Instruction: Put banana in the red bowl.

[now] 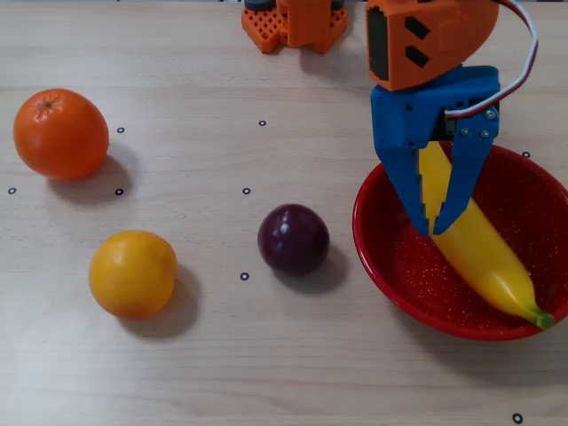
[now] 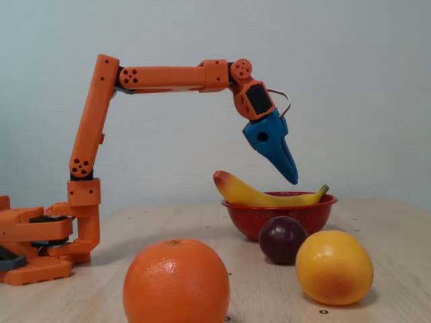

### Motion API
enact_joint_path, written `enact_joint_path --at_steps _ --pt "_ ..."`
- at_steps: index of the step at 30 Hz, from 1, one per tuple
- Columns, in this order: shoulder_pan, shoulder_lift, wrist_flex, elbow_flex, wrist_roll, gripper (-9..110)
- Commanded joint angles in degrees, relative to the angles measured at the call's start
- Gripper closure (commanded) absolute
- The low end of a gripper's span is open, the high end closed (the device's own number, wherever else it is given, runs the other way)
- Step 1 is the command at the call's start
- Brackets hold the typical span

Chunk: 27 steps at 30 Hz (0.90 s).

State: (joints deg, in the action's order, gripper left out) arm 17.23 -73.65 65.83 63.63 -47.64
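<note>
The yellow banana (image 1: 484,257) lies slanted in the red bowl (image 1: 532,195) at the right of the overhead view, its green stem at the near-right rim. In the fixed view the banana (image 2: 249,195) rests across the bowl (image 2: 279,215), and its reddish end pokes up over the left rim. My blue gripper (image 1: 433,228) hangs above the bowl with its fingertips drawn together and nothing between them. In the fixed view the gripper (image 2: 291,179) is clear of the banana, a little above it.
A dark purple plum (image 1: 293,238) sits just left of the bowl. A yellow-orange fruit (image 1: 133,273) and an orange (image 1: 60,133) lie further left. The arm's orange base (image 1: 297,22) stands at the table's far edge.
</note>
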Motion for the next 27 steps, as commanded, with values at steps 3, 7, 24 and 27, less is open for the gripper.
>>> enact_joint_path --at_steps 3,7,24,27 --pt "-2.2 -11.78 -1.85 -2.29 2.55 102" --pt "-3.08 -16.52 -2.11 1.85 4.66 102" --pt "-14.33 -48.69 -3.69 31.82 19.51 102" --pt "-17.14 -55.9 -5.01 39.9 20.3 102"
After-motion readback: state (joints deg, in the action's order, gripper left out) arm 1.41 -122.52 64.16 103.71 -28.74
